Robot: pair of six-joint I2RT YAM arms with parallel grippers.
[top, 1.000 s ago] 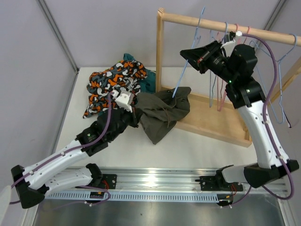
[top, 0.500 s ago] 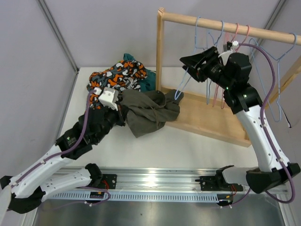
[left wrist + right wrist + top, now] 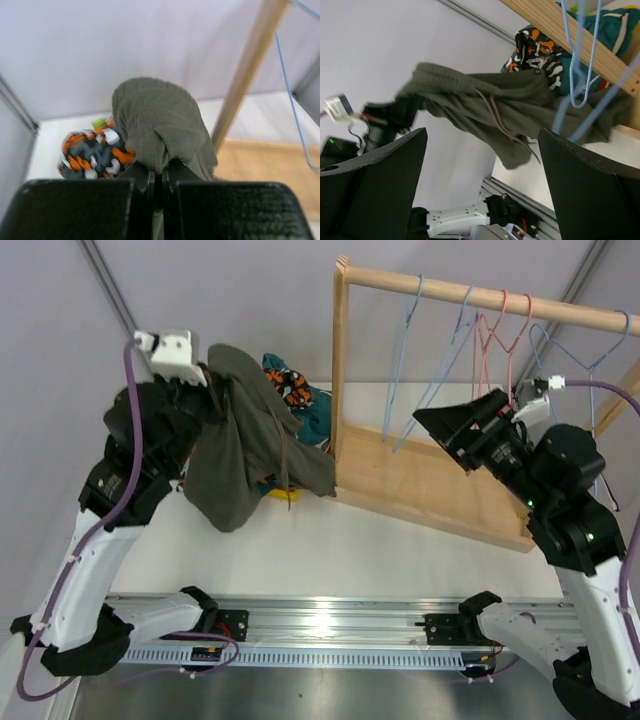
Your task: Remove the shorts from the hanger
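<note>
My left gripper (image 3: 207, 390) is raised high at the left and shut on a fold of the olive-grey shorts (image 3: 248, 445), which hang from it above the table. In the left wrist view the shorts (image 3: 160, 120) bunch out of the shut left gripper (image 3: 159, 175). Behind them lie the camouflage shorts (image 3: 285, 385) and the dark teal shorts (image 3: 316, 406). The right gripper (image 3: 445, 435) is open in front of the rack, holding nothing. Through the open right gripper (image 3: 482, 170) I see the olive shorts (image 3: 485, 105) and a bare blue hanger (image 3: 577, 65).
Several bare blue and pink hangers (image 3: 450, 350) hang from the wooden rail (image 3: 480, 288). The rack's upright post (image 3: 340, 360) stands just right of the hanging shorts, and its wooden base (image 3: 440, 495) lies under the right gripper. A yellow-orange scrap (image 3: 283, 496) shows under the shorts.
The left arm has lifted the olive-grey shorts up and left off the table. The right gripper has opened, let go of the blue hanger and drawn back down to the right.
</note>
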